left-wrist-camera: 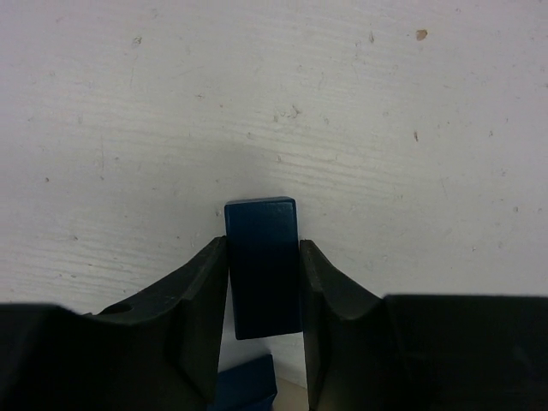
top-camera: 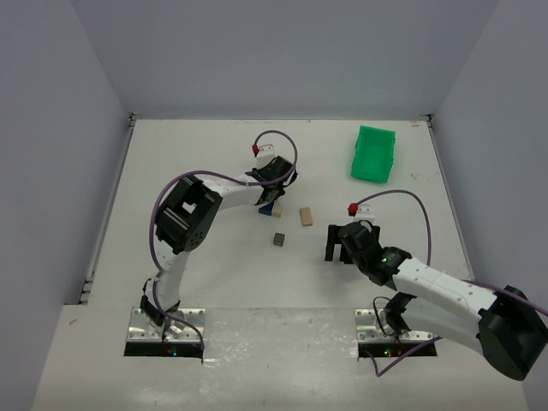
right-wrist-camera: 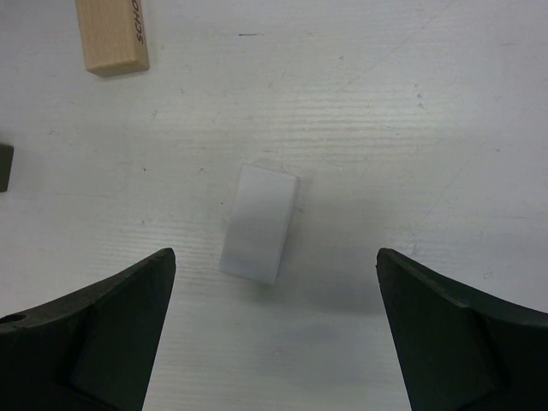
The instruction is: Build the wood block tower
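My left gripper [top-camera: 272, 181] [left-wrist-camera: 263, 244] is shut on a dark blue block [left-wrist-camera: 262, 265] and holds it on the table. Right next to it lie another blue piece [left-wrist-camera: 248, 385] and a tan block, also seen in the top view [top-camera: 272, 209]; most of that cluster is hidden by the gripper. My right gripper [top-camera: 338, 244] [right-wrist-camera: 274, 253] is wide open and empty, over a white block [right-wrist-camera: 259, 224] lying flat between its fingers. A tan block [top-camera: 305, 216] [right-wrist-camera: 112, 34] and a small dark block [top-camera: 279, 240] [right-wrist-camera: 3, 165] lie loose between the arms.
A green plastic bin [top-camera: 373, 154] stands at the back right. White walls close the table on the left, back and right.
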You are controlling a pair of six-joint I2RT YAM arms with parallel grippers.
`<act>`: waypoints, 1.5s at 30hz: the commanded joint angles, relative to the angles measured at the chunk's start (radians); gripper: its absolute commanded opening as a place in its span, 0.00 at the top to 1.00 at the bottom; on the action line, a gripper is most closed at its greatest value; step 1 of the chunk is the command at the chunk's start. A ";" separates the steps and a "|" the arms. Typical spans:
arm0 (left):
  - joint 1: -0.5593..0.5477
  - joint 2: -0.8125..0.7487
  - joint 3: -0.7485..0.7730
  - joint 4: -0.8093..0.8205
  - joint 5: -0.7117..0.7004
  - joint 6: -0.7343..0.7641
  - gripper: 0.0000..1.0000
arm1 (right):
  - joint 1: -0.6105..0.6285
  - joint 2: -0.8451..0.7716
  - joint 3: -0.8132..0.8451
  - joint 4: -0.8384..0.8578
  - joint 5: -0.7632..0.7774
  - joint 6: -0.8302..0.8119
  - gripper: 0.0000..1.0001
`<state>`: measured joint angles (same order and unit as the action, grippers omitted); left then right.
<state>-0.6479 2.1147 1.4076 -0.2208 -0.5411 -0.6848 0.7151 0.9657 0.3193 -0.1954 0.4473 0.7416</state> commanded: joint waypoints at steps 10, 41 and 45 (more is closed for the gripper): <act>-0.156 -0.311 -0.147 0.176 0.028 0.224 1.00 | 0.001 -0.068 -0.016 -0.061 0.069 0.083 0.01; -0.442 -0.141 -0.151 0.204 0.166 0.082 1.00 | 0.000 -0.264 -0.003 -0.513 0.422 0.501 0.01; -0.444 -0.118 -0.139 0.204 0.180 0.075 1.00 | 0.001 -0.254 -0.002 -0.513 0.422 0.502 0.01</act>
<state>-1.0805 1.9816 1.2230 -0.0554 -0.3815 -0.5863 0.7158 0.7051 0.3031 -0.7152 0.8268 1.2194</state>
